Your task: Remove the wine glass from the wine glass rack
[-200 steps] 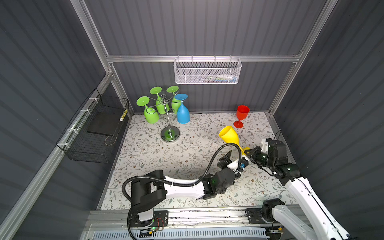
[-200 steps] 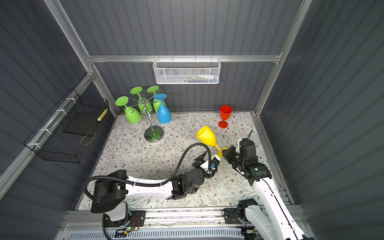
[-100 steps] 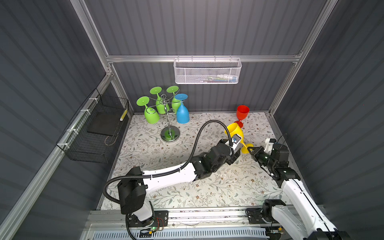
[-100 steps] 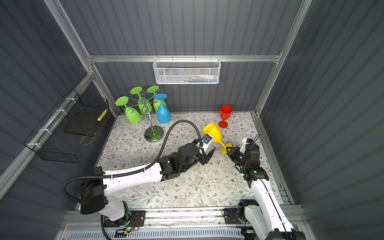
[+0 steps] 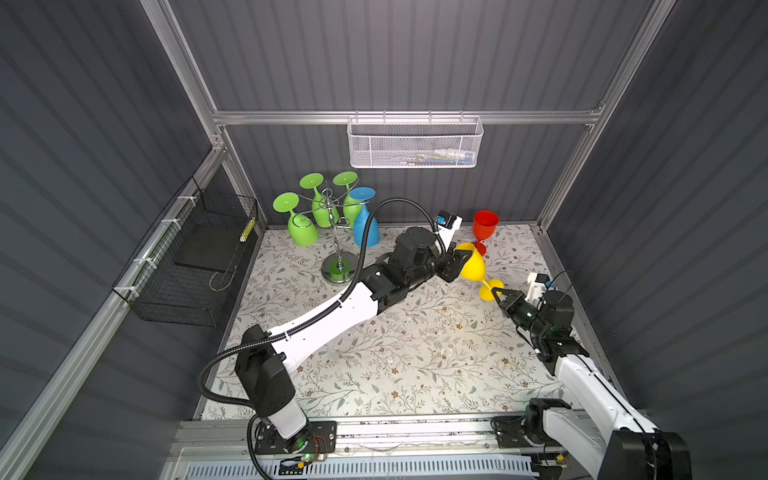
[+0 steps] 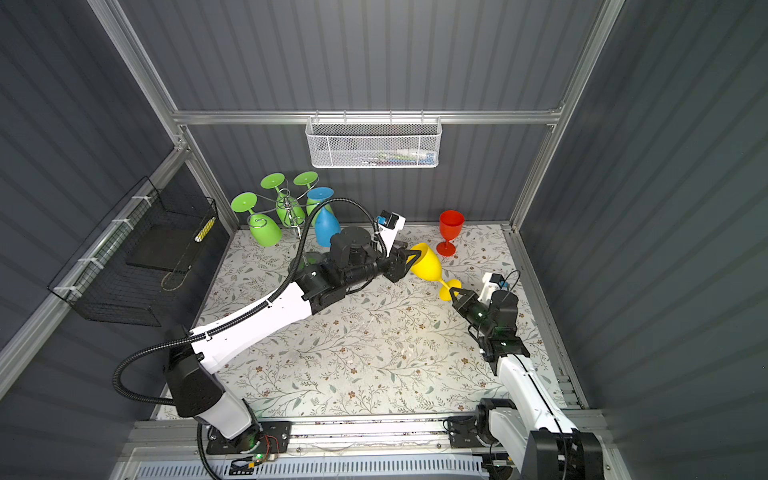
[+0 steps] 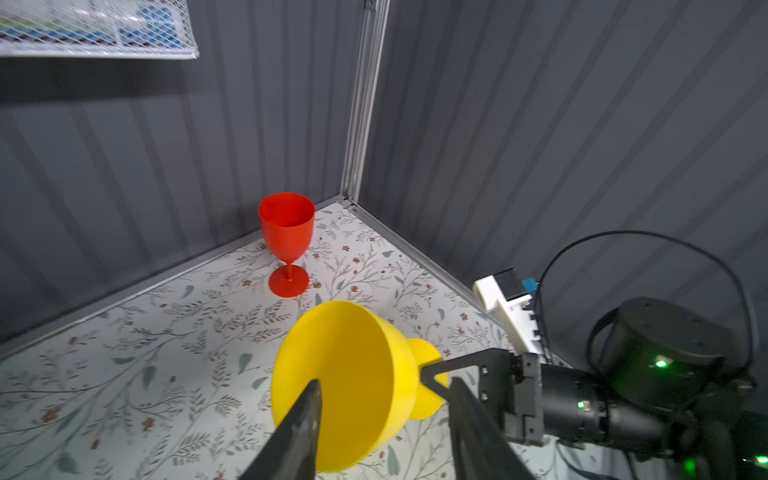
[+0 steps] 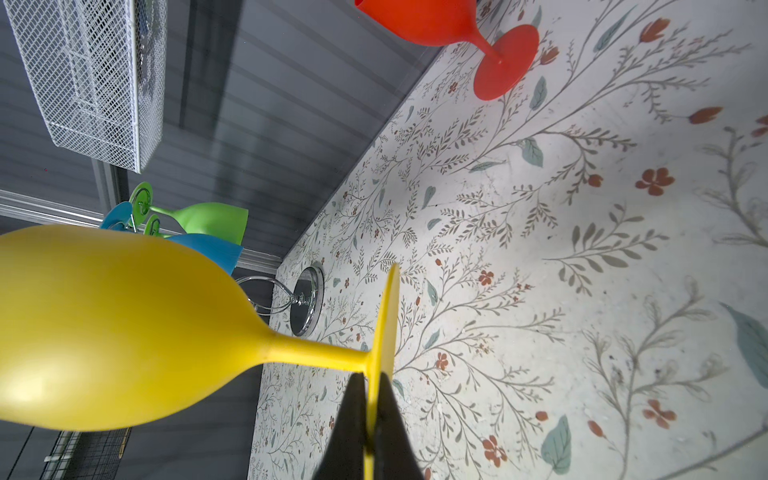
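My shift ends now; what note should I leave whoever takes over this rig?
Right gripper: shut on the foot of the yellow wine glass, held tilted above the table.
Left gripper: jaws apart at its bowl, not clamped.
Wine glass rack holds three green glasses and a blue glass.
Red glass stands by the back wall.
Done: yellow wine glass off the rack.
To do: likely set it down.

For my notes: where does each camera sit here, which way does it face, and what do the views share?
Top views: high above the front rail, looking down at the floral table; both arms show.
Left wrist: behind the left gripper, facing the back right corner; its fingers and the right gripper show.
Right wrist: behind the right gripper, facing the wine glass rack; its fingertips show.
Shared: all views hold the yellow wine glass and the red glass.
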You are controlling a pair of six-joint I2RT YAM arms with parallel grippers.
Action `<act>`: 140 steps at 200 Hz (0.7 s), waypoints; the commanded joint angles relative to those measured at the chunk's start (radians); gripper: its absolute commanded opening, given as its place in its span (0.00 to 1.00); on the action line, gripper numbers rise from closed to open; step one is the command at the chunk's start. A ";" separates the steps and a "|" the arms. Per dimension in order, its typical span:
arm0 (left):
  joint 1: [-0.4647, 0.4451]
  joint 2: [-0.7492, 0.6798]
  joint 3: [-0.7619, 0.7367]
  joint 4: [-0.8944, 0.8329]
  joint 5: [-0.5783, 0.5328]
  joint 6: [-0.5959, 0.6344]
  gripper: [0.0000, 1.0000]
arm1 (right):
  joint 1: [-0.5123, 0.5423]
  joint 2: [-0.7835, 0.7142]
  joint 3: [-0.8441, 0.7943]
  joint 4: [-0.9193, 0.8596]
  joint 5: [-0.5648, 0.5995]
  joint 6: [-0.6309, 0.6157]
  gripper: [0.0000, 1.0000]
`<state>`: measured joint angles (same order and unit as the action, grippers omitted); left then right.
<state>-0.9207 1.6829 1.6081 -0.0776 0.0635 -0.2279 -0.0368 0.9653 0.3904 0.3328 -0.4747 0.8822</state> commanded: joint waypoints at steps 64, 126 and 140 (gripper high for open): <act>0.008 0.200 0.252 -0.206 0.135 -0.083 0.39 | -0.004 -0.011 -0.013 0.088 -0.001 -0.021 0.00; 0.008 0.224 0.302 -0.267 0.137 -0.090 0.13 | -0.005 0.002 -0.016 0.094 0.018 -0.042 0.00; 0.009 0.224 0.302 -0.273 0.129 -0.091 0.09 | -0.004 0.012 -0.016 0.105 0.019 -0.037 0.00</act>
<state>-0.9127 1.8950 1.8767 -0.3065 0.1844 -0.3164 -0.0372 0.9691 0.3832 0.3977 -0.4671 0.8551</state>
